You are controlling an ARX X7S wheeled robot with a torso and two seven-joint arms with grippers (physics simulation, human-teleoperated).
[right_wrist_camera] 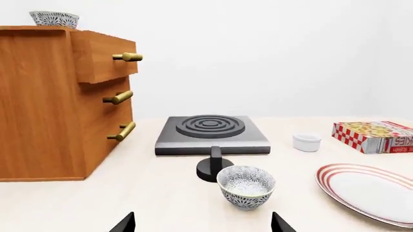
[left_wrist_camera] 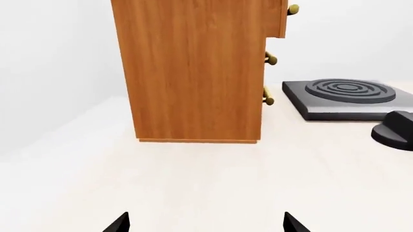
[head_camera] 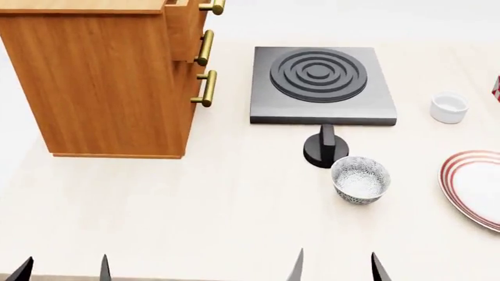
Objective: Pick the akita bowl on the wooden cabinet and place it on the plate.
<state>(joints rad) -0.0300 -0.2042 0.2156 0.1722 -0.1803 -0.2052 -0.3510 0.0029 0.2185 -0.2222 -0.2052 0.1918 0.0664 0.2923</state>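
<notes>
While both my arms hang low over the pale tabletop [head_camera: 195,216] against plain white walls, I see only fingertips: left gripper [head_camera: 62,270] jaws apart, nothing between; right gripper [head_camera: 336,266] jaws apart too, nothing held. Far left stands the wooden cabinet [head_camera: 102,82], top drawer pulled slightly out, brass handles [head_camera: 205,88] facing the stove. On its top, near the back edge, sits the akita bowl [right_wrist_camera: 54,19], seen only in the right wrist view, contents not visible. Next comes the grey burner block [head_camera: 320,85] with its black knob [head_camera: 325,149] in front. Just beside the knob, a second patterned bowl [head_camera: 360,179] on the table, looks empty. Then a small white cup [head_camera: 448,108], a red-checked box [right_wrist_camera: 374,135], partly cut off. Far right the plate [head_camera: 472,181], bare, cropped by the frame edge.
</notes>
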